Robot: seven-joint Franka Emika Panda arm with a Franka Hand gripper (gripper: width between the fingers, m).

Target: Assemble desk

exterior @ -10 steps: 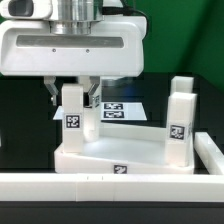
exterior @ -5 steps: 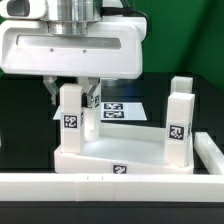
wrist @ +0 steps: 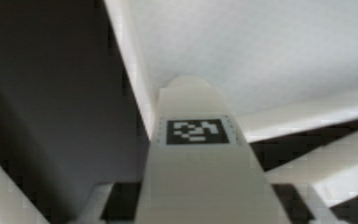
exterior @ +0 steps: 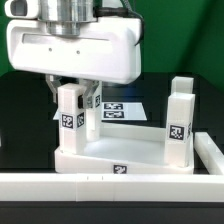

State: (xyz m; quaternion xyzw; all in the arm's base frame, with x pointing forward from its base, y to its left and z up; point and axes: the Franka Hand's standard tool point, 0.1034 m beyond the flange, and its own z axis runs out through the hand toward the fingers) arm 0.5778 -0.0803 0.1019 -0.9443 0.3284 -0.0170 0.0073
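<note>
The white desk top (exterior: 95, 158) lies flat in the middle of the exterior view, rim up, with a tag on its front edge. One white leg (exterior: 70, 122) stands upright in its corner at the exterior view's left. My gripper (exterior: 75, 100) hangs over it and is shut on this leg, one finger against each side. A second leg (exterior: 180, 115) stands upright in the corner at the exterior view's right, free of the gripper. In the wrist view the held leg (wrist: 202, 165) runs down the middle with its tag showing, the desk top (wrist: 247, 45) behind it.
A long white rail wall (exterior: 90, 186) runs along the front and turns up the exterior view's right (exterior: 211, 150), close against the desk top. The marker board (exterior: 128, 110) lies flat behind the desk top. Black table (exterior: 25, 130) surrounds them.
My gripper's body has turned a little with the left leg still between its fingers. The desk top and the other leg have not moved.
</note>
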